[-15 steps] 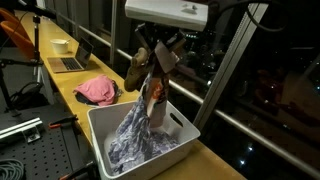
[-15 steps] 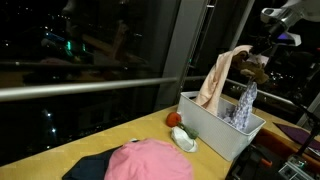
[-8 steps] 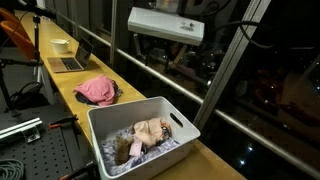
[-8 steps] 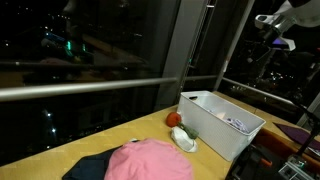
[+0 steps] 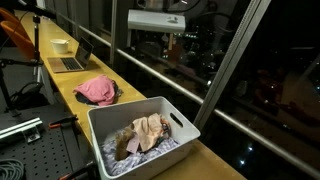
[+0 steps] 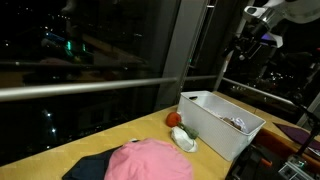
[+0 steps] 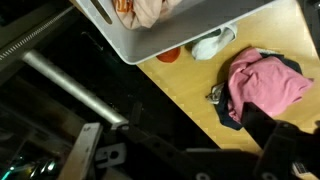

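A white plastic bin (image 5: 186,126) stands on the yellow wooden table (image 5: 60,82), its side wall showing as bin (image 6: 205,116). A heap of clothes (image 5: 148,133), beige and tan on top of patterned grey, lies inside it. My gripper (image 5: 171,43) hangs high above the bin near the window, also seen as gripper (image 6: 252,42). It is open and holds nothing. The wrist view looks down on the bin's corner (image 7: 170,35), with only dark finger shapes at its lower left and lower right.
A pink cloth (image 5: 97,90) on a dark garment lies on the table beside the bin. A small red thing (image 6: 173,119) and a white thing (image 6: 184,140) sit at the bin's foot. Farther along are a laptop (image 5: 70,62) and a bowl (image 5: 60,45). A window rail (image 6: 90,90) runs behind.
A second ago my gripper held the clothes dangling over the bin. It let them go, they dropped into the bin, and the gripper moved sideways toward the window.
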`<state>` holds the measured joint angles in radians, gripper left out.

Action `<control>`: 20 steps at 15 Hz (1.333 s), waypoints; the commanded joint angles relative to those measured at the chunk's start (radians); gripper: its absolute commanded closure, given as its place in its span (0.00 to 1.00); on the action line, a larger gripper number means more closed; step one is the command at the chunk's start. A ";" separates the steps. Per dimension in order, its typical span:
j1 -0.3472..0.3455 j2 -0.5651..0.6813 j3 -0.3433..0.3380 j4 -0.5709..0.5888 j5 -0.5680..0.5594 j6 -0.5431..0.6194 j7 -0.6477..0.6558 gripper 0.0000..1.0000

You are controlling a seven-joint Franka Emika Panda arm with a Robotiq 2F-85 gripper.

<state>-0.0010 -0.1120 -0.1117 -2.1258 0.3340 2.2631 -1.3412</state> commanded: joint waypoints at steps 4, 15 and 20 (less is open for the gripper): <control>0.067 0.176 0.126 0.043 -0.204 0.133 0.011 0.00; 0.069 0.587 0.216 0.337 -0.425 0.093 0.006 0.00; 0.053 0.739 0.220 0.492 -0.428 0.064 -0.016 0.00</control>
<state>0.0762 0.5370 0.0873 -1.7558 -0.0646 2.3800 -1.3426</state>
